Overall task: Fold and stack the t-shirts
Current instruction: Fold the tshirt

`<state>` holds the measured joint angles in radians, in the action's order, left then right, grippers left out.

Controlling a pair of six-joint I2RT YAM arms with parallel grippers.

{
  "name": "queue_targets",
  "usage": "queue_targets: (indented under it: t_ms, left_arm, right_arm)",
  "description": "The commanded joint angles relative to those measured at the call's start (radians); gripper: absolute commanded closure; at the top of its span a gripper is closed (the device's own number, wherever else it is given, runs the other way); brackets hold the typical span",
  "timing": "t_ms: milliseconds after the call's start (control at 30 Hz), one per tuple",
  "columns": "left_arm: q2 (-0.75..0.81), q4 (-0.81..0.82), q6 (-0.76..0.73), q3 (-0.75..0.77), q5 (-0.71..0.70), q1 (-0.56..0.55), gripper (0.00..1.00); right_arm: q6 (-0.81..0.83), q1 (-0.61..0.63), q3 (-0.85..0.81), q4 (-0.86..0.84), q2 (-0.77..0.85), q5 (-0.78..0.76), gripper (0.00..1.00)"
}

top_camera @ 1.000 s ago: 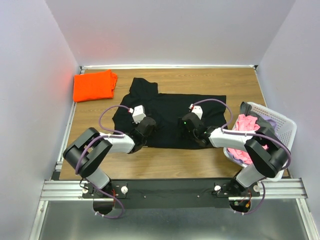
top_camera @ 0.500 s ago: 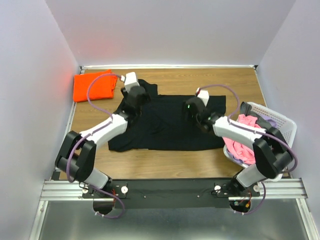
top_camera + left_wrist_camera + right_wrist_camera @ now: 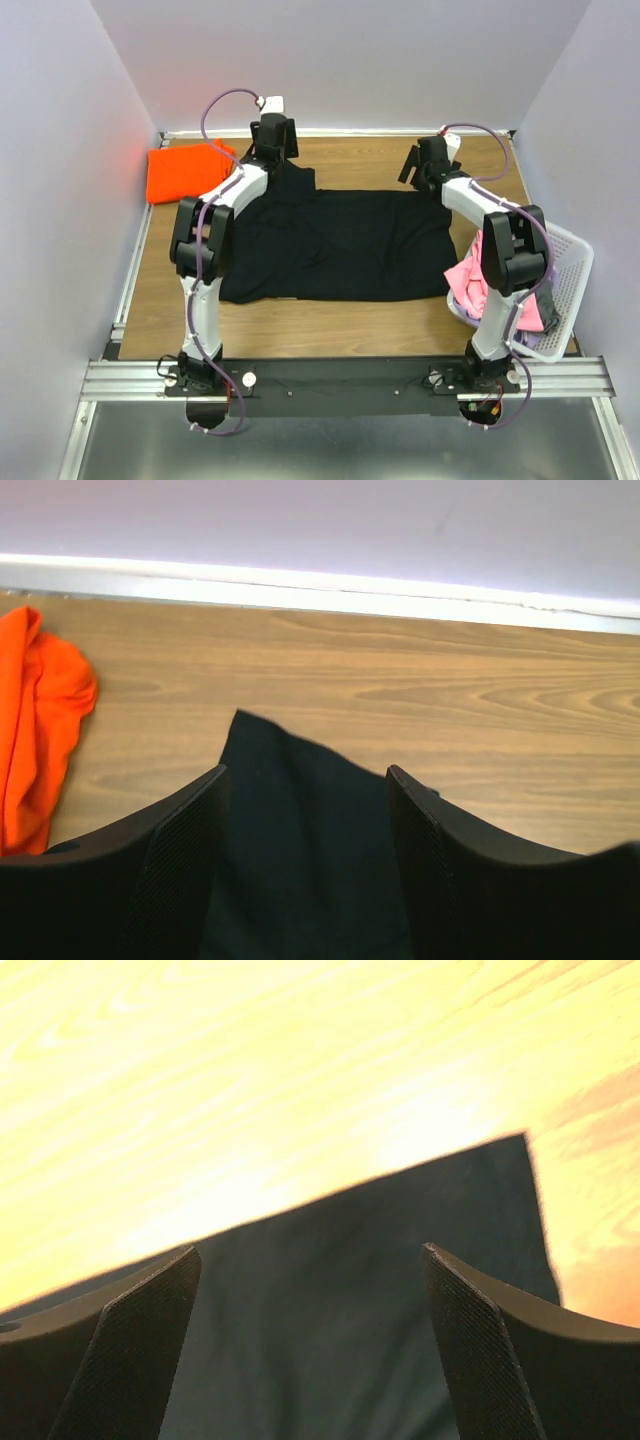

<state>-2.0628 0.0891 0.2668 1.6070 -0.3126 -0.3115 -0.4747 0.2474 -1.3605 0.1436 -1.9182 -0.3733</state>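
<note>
A black t-shirt [image 3: 330, 245] lies spread flat on the wooden table. A folded orange t-shirt [image 3: 185, 172] lies at the far left; its edge also shows in the left wrist view [image 3: 35, 730]. My left gripper [image 3: 270, 158] is open at the shirt's far left tip. In the left wrist view the black cloth [image 3: 300, 860] lies between the spread fingers of this gripper [image 3: 305, 775]. My right gripper [image 3: 414, 174] is open over the shirt's far right corner. In the right wrist view that corner [image 3: 400, 1260] lies under this gripper [image 3: 310, 1252].
A white basket [image 3: 568, 262] holding pink [image 3: 478, 280] and grey clothes stands at the right table edge, close to the right arm. The back wall runs just beyond both grippers. Bare wood [image 3: 350, 160] shows along the far side of the table.
Both arms have stretched from the near middle of the black shirt out to its far edge. The left went to the far left tip and the right to the far right corner.
</note>
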Motion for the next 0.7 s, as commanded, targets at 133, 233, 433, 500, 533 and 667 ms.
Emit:
queue_targets:
  t_ms: [133, 233, 433, 500, 533, 667]
  left_arm:
    - [-0.22, -0.236, -0.058, 0.338, 0.089, 0.064, 0.3]
    - [-0.263, -0.27, -0.057, 0.373, 0.098, 0.084, 0.3]
    - [-0.29, -0.27, -0.052, 0.378, 0.141, 0.123, 0.3]
    - [-0.298, -0.272, -0.057, 0.381, 0.138, 0.13, 0.3]
    - [-0.301, -0.275, -0.057, 0.386, 0.139, 0.132, 0.3]
    - [-0.321, -0.287, -0.055, 0.412, 0.159, 0.138, 0.3]
  right_arm:
    - [0.024, -0.095, -0.091, 0.016, -0.107, 0.105, 0.05]
    - [0.022, -0.131, -0.088, 0.016, -0.128, 0.111, 0.05]
    - [0.022, -0.154, -0.097, 0.016, -0.157, 0.076, 0.05]
    - [0.021, -0.158, -0.104, 0.014, -0.169, 0.057, 0.05]
    - [0.021, -0.161, -0.106, 0.016, -0.177, 0.056, 0.06]
    - [0.016, -0.178, -0.12, 0.016, -0.199, 0.05, 0.08]
